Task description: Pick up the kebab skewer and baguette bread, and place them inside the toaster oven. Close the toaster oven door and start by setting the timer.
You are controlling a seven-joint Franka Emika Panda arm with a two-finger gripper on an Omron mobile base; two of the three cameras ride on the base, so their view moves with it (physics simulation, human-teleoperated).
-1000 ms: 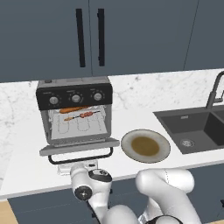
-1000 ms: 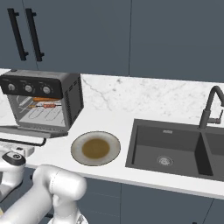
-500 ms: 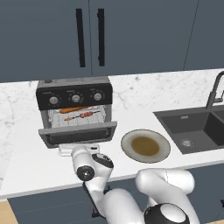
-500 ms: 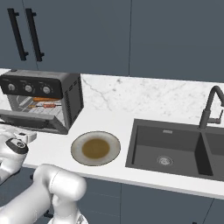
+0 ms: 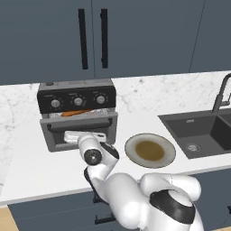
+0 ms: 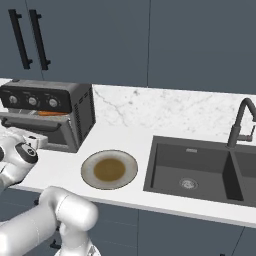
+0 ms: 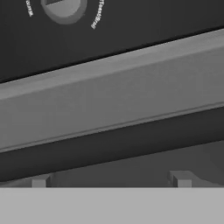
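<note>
The grey toaster oven stands at the counter's back left. Its toaster oven door is tilted up, nearly shut, leaving a narrow gap at the top. Through that gap a strip of the orange baguette bread shows on the rack. The kebab skewer is hidden behind the door. My gripper is open and pressed against the door's outer face, holding nothing. In the hand view the door's top edge runs close across, under a silver knob.
An empty round plate lies on the white counter right of the oven. Further right are a dark sink and its faucet. Dark cabinets with black handles hang above.
The door has swung up from lying flat open to almost shut, with my hand rising and moving forward against it. The food on the rack is now mostly covered.
</note>
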